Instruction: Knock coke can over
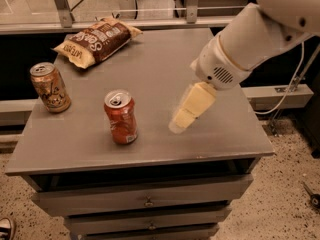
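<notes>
I have the cream-coloured hand [182,120] hanging low over the grey metal bench [165,59], angled down toward the small red-orange aluminium coke can [121,116]. That can stands upright near the hand, to its left as the camera sees it, with a clear gap between them. I cannot tell whether the hand is spread or closed. The task is not yet done, and my worry is the sweep. If I bring the hand in too low, at the can's base, I judge the can will slide along the bench rather than tip; a push near its silver top should topple it. Too hard a shove toward the front edge, which lies close to both hand and can, could send it rolling off the bench. Beyond the coke can from the hand stands a gold-brown can with a pictured label [50,87], and a brown crinkled chip bag [97,40] lies toward the back; an overlong sweep could catch the wrong can.
</notes>
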